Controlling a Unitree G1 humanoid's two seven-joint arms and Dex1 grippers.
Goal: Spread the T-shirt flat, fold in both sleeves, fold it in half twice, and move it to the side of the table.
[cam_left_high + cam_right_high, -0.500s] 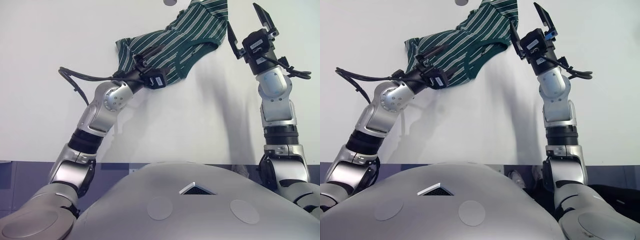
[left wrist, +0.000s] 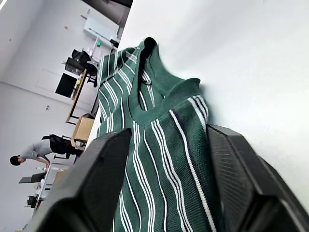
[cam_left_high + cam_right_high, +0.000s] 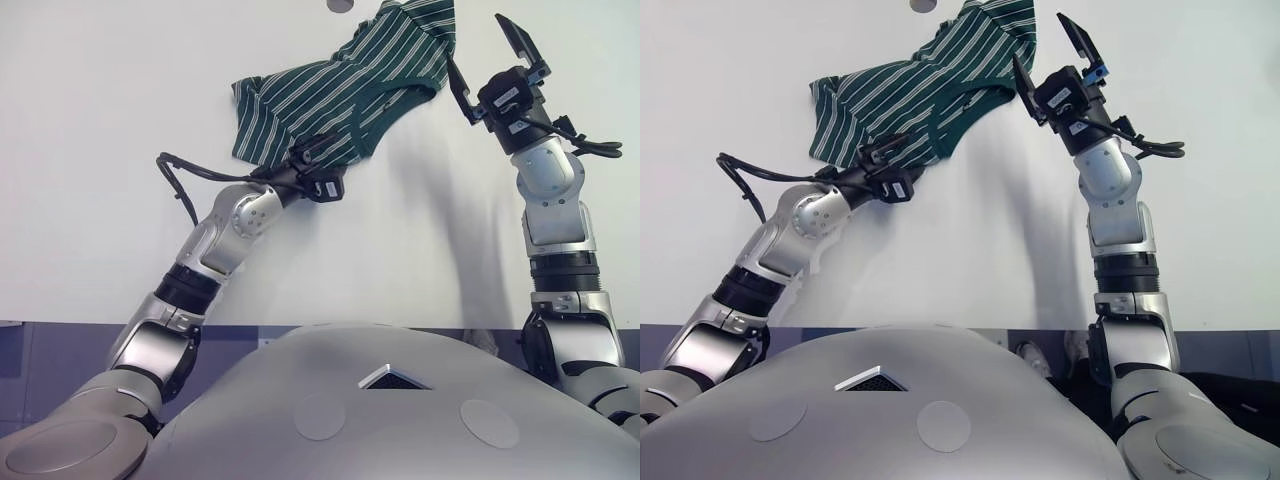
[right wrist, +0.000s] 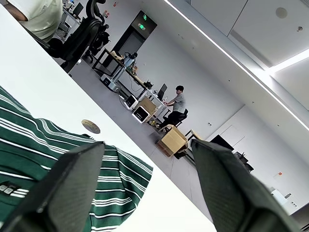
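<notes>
The T-shirt (image 3: 340, 85) lies bunched on the white table (image 3: 100, 150), not yet flat. The left pincer (image 2: 169, 135) is closing, with the striped cloth between its fingers. The right pincer (image 3: 487, 55) is released and grasps nothing; the shirt's edge is just beside it, on its left. I think each pincer should pinch one layer near an edge, then both pull apart slowly and low, so the cloth opens without new folds.
</notes>
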